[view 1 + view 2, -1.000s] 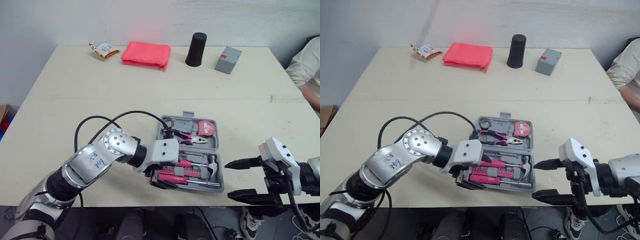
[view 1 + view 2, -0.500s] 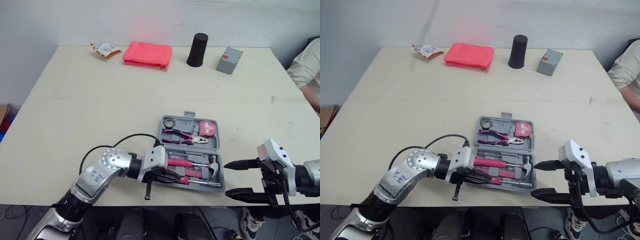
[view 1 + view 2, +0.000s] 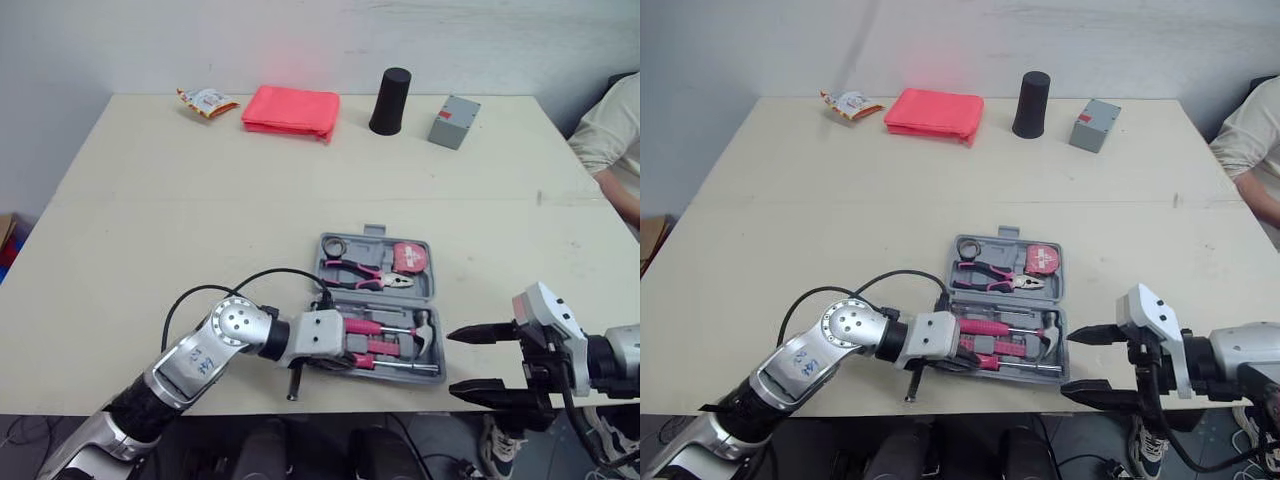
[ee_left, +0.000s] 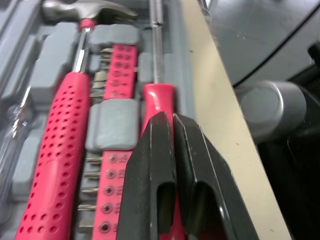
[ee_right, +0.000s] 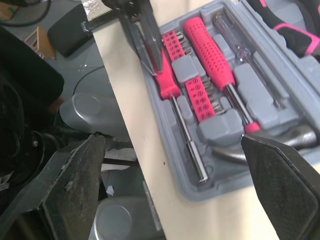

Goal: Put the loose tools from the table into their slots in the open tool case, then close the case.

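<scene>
Your left gripper [image 4: 171, 119] lies low at the front-left corner of the tool case [image 3: 376, 231]. Its fingers are closed together, tips apparently resting on the red screwdriver [image 4: 158, 98] in the front slot, just inside the table [image 3: 200, 220] edge. Your right gripper [image 3: 452, 363] gapes empty, right of the case. A second ago the left wrist rode higher.

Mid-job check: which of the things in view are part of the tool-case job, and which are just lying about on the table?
Job in hand: tool case, screwdriver at the shut left hand, hammer, pliers, tape measure, open right hand beside the case.

Lying about, all on the far side: snack packet, red cloth, black cup, grey box.
</scene>
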